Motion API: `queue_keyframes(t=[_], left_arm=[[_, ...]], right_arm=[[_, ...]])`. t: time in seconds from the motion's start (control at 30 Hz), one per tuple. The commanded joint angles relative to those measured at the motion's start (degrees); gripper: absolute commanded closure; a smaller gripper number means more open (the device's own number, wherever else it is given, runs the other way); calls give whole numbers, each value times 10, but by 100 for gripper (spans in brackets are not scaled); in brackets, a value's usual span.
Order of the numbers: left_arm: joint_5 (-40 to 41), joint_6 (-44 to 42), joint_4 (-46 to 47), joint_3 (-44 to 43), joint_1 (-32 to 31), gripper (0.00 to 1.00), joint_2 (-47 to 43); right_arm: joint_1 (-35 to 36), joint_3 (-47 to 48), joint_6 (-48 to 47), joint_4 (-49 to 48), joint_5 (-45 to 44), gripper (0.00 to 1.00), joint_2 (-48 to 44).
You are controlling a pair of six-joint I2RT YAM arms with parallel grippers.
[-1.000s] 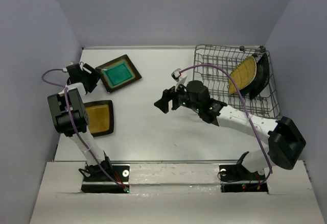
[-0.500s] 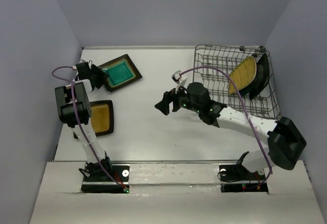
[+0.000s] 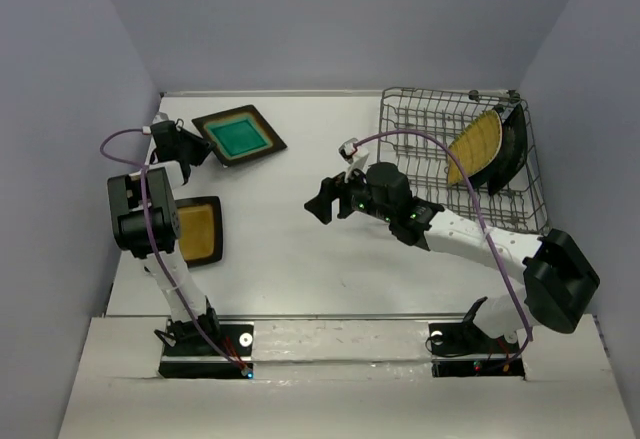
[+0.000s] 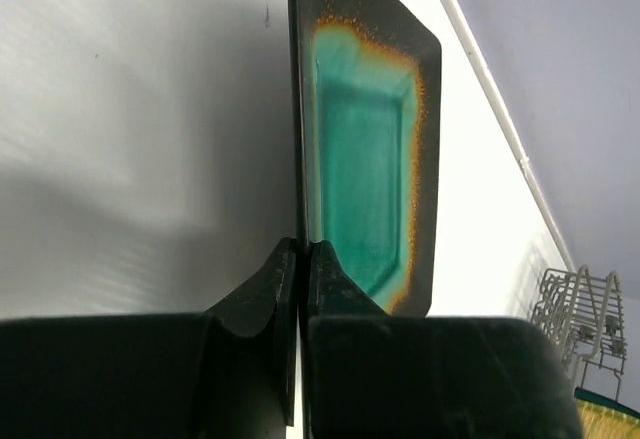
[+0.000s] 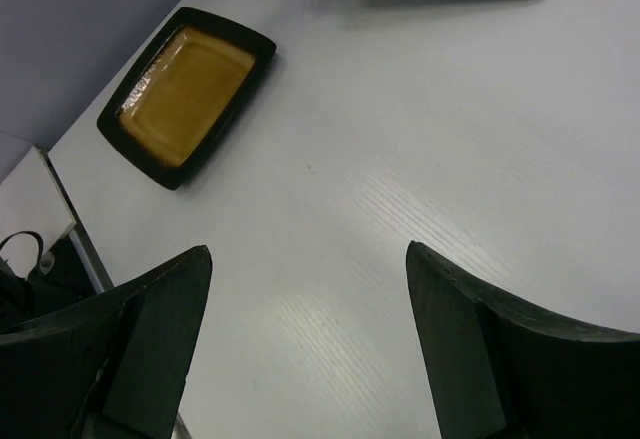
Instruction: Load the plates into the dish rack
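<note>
The left arm rises from its base with the elbow folded and the wrist angled toward the right. Its pincer [image 4: 300, 259] is pinched tight on the rim of the teal-centred plate [image 4: 365, 159]. The right arm stretches leftward across the middle. Its pincer [image 5: 308, 254] is spread wide, apparently hovering clear of the surface [image 5: 400, 139].

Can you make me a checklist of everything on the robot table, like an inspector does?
Surface: white table.
Job's things: teal-centre plate pinched at its rim; mustard-centre plate flat on the table; yellow plate and a dark plate standing in the dish rack.
Clutter: nothing seen.
Grippers: left gripper shut on the teal-centre plate; right gripper open, holding nothing, above the table.
Cables: purple cable looping along each arm.
Surroundings: plain lilac walls.
</note>
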State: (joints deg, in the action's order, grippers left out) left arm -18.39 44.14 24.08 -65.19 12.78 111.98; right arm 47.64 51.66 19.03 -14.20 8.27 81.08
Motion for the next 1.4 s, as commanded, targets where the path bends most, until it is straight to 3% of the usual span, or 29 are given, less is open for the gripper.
queue_keyframes(t=[0.0, 0.27, 0.47, 0.67, 1.0, 1.37], left_arm=[[0, -13, 20, 23, -8, 94, -76], [-65, 61, 147, 81, -20, 94, -174], [-96, 89, 175, 107, -27, 94, -232], [-134, 120, 188, 136, -43, 94, -321], [-217, 133, 187, 233, -111, 94, -472], [-248, 127, 200, 232, -216, 94, -523]], right_arm=[[1, -2, 35, -28, -47, 16, -17], [1, -17, 116, -22, -113, 16, -22], [1, -16, 145, -21, -108, 14, -11], [-13, 15, 134, 15, -109, 6, -30], [-150, 82, 71, 110, 21, 1, -77], [-187, 86, 36, 158, 81, 0, -94]])
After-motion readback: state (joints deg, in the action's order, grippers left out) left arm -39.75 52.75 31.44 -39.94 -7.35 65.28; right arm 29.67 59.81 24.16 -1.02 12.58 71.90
